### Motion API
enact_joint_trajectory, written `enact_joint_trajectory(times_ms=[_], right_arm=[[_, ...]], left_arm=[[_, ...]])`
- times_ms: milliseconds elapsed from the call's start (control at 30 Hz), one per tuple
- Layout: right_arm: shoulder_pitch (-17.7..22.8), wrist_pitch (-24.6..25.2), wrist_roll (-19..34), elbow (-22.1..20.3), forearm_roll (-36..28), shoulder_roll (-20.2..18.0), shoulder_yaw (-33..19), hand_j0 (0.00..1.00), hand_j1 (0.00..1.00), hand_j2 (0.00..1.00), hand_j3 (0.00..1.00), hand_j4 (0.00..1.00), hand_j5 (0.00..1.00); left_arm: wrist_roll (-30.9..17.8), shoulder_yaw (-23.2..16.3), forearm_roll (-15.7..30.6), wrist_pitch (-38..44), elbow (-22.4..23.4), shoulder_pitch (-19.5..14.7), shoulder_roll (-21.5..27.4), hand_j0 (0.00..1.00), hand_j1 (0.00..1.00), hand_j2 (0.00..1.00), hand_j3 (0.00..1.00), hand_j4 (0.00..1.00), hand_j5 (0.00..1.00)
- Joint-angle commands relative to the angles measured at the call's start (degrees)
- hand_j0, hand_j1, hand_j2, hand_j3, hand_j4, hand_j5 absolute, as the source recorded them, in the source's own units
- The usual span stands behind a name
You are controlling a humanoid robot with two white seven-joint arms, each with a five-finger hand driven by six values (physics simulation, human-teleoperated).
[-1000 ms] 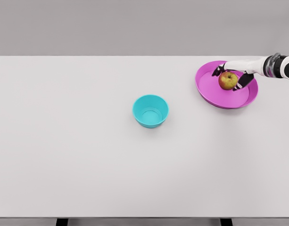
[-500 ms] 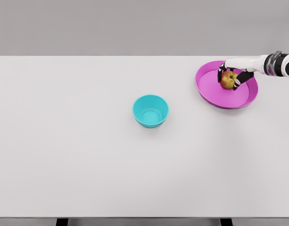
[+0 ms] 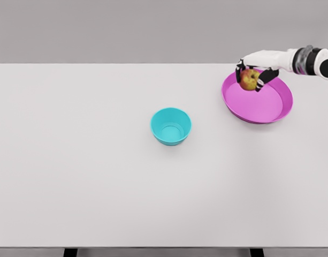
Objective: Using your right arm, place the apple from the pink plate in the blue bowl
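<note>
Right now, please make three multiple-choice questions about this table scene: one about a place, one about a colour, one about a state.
1. Where does the bowl stand?
A. Near the middle of the table
B. On the plate
C. At the table's left edge

2. What colour is the plate?
A. Green
B. Pink
C. White

3. What is the state of the apple?
A. Lying in the bowl
B. Lying free on the table
C. Gripped by the right robot hand

Answers:
1. A, because the blue bowl sits alone near the centre of the white table, well left of the plate.
2. B, because the plate at the upper right is plainly pink.
3. C, because the dark fingers curl around the apple at the plate's far rim, and the bowl holds nothing.
</note>
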Motion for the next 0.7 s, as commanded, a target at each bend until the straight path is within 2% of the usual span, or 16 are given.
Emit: enact_joint_trajectory(times_ms=[0, 167, 667], right_arm=[[0.0, -0.1, 0.0, -3.3, -0.3, -0.5, -0.2, 0.42, 0.42, 0.42, 0.42, 0.42, 0.42], [0.4, -0.1, 0.0, -11.1, -0.4, -0.5, -0.1, 0.42, 0.42, 0.42, 0.42, 0.42, 0.42], [3.5, -0.1, 0.0, -25.6, -0.6, -0.5, 0.3, 0.44, 0.44, 0.44, 0.44, 0.44, 0.44]], left_arm=[[0.0, 0.0, 0.0, 0.0, 0.0, 0.0, 0.0, 1.00, 1.00, 1.00, 1.00, 1.00, 1.00], [0.0, 0.0, 0.0, 0.0, 0.0, 0.0, 0.0, 1.00, 1.00, 1.00, 1.00, 1.00, 1.00], [0.0, 0.0, 0.0, 0.0, 0.0, 0.0, 0.0, 1.00, 1.00, 1.00, 1.00, 1.00, 1.00]])
